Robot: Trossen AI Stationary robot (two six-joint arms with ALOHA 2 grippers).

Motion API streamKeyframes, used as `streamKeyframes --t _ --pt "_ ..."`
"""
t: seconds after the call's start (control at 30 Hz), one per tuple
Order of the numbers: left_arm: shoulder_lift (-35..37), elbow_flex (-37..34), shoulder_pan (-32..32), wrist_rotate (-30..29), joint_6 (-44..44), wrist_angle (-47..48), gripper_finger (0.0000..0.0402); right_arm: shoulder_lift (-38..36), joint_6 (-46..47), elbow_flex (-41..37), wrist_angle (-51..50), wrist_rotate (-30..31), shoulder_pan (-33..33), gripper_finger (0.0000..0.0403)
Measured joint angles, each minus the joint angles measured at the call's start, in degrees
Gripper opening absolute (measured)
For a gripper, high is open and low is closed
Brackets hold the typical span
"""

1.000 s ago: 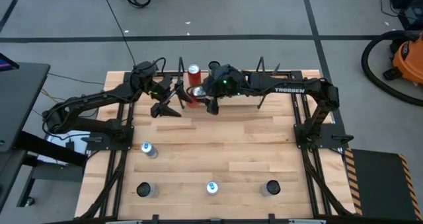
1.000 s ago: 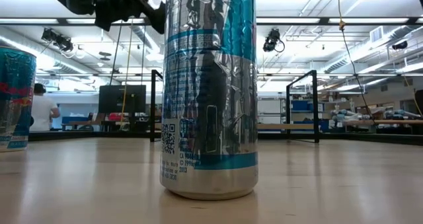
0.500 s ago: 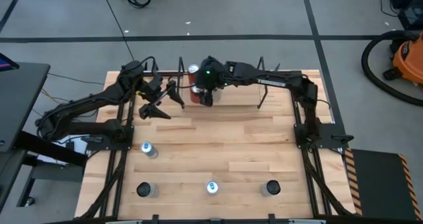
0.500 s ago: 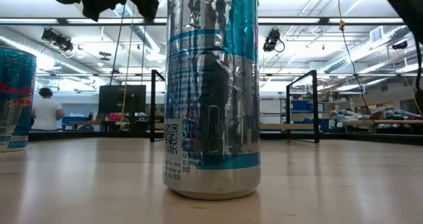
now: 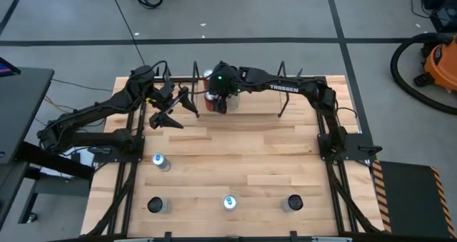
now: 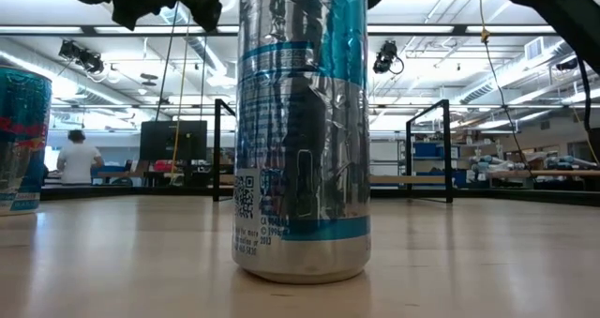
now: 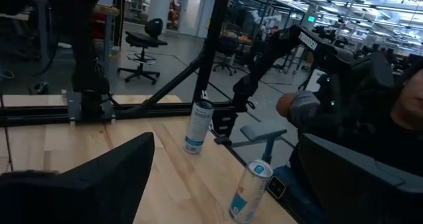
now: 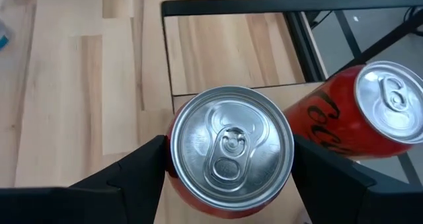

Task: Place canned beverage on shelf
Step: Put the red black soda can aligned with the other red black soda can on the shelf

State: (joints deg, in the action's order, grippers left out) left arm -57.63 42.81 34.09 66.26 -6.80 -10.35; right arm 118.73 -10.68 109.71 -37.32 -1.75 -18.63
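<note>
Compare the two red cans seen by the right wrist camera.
The held red can sits between the right gripper fingers; the second red can stands free beside it, ungripped. The held can shows mostly its silver lid; the second can also shows its red lettered side. Both are red, unopened, upright, with silver pull-tab tops, at the shelf.

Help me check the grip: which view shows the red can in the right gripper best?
The right wrist view: the red can fills it, top up, between the right gripper's fingers. The high view shows only a small red patch under the arm; the low and left wrist views miss it.
</note>
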Motion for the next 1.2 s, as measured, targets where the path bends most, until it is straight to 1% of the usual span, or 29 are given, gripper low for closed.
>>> streamKeyframes --t 0.2,0.5,0.77,1.0,1.13,1.2 --pt "0.0 0.0 0.0 0.0 0.3 0.0 0.0376 0.2 0.0 0.0 0.3 -0.5 -0.7 0.0293" --pt "0.0 0.0 0.0 -0.1 0.6 -0.1 0.0376 1.4 -1.1 -0.1 1.7 -3.1 -0.7 0.0293" --pt "0.0 0.0 0.0 -0.1 0.6 0.0 0.0376 2.1 -2.8 -0.1 2.8 -1.9 -0.9 0.0294" --pt "0.0 0.0 0.0 -0.1 0.6 -0.1 0.0376 2.1 -3.8 -0.1 4.2 -1.7 -0.9 0.0312" --pt "0.0 0.0 0.0 -0.1 0.6 -0.1 0.0376 2.1 -4.4 -0.1 4.2 -4.1 -1.1 0.0324" --pt "0.0 0.0 0.0 -0.1 0.6 -0.1 0.0376 2.1 -4.6 -0.1 4.8 -4.1 -1.1 0.0329"
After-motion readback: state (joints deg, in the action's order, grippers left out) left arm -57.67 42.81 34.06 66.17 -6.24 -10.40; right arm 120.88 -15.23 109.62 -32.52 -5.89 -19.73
